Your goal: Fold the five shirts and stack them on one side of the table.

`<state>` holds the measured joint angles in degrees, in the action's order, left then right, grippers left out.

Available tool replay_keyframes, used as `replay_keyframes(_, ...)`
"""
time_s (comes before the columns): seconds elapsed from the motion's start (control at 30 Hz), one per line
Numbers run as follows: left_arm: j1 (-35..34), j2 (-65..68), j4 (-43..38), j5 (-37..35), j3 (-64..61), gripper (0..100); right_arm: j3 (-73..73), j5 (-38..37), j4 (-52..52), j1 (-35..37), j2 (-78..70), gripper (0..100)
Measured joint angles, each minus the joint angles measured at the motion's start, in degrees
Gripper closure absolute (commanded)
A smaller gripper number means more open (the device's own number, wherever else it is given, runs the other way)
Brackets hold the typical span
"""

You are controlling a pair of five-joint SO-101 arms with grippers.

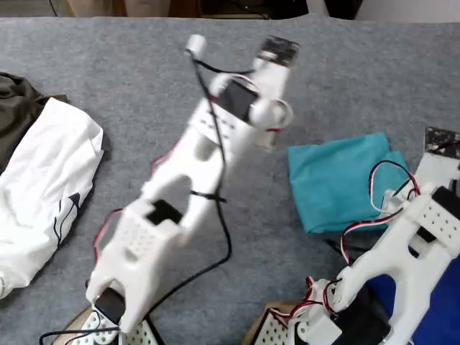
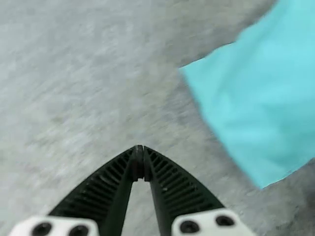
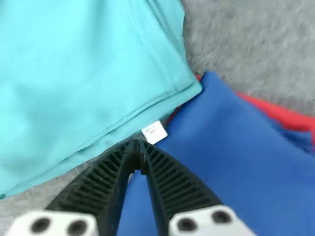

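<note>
A grey, felt-like tabletop [image 1: 144,79] spans the scene from left to right. Beyond its far edge runs a narrow strip of dark and brown shapes [image 1: 237,7], with a pale patch [image 1: 410,8] at the far right.

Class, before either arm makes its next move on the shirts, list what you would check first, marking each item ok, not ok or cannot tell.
1. Left gripper empty: ok, shut on nothing above the gray table.
2. Right gripper empty: ok, shut, above where the teal shirt meets the blue shirt.
3. Teal shirt folded: ok, a flat rectangle.
4. White shirt folded: not ok, it lies rumpled.
5. Dark shirt under the white one folded: cannot tell, mostly hidden.
6. Shirts gathered on one side: not ok, white and dark lie across the table from teal, blue and red cloth.
</note>
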<state>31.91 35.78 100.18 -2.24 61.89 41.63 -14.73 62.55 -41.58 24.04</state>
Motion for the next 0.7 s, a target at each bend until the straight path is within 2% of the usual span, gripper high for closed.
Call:
replay_keyframes(0.1, -4.0, -8.4, 0.0, 0.0, -10.6, 98, 0.9, 7.8, 0.0, 0.0, 0.0, 96.8)
replay_keyframes(0.27, -10.3, -20.6, 0.0, 0.0, -26.3, 98, 0.9, 25.0, -0.5, 0.7, 0.0, 89.6)
replay_keyframes(0.37, -12.7, -26.3, -1.0, 0.2, -33.3, 98, 2.3, 34.2, -2.0, 2.3, 0.0, 89.6)
replay_keyframes(0.5, -13.8, -32.4, -4.2, 1.3, -41.8, 98, 5.4, 39.3, -4.4, 4.5, 0.2, 89.3)
replay_keyframes(0.7, -13.8, -39.9, -8.6, 1.3, -51.7, 98, 5.6, 41.7, -5.0, 4.6, 0.2, 89.2)
